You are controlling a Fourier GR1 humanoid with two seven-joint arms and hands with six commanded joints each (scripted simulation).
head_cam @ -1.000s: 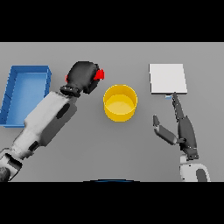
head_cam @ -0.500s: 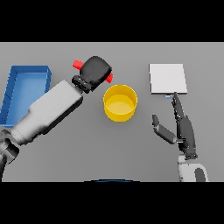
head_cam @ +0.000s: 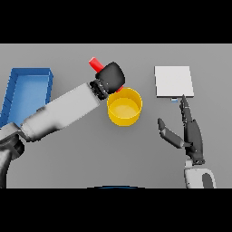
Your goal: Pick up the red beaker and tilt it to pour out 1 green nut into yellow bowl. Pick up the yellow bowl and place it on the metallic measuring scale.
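Red beaker [head_cam: 95, 64] nearer yellow bowl [head_cam: 124, 107]

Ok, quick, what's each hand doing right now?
Left hand: shut on the red beaker, held beside the yellow bowl.
Right hand: open, fingers straight, holding nothing, just below the scale.

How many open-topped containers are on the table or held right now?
3: blue bin at far left, yellow bowl at centre, red beaker held in the left robot hand beside the bowl.
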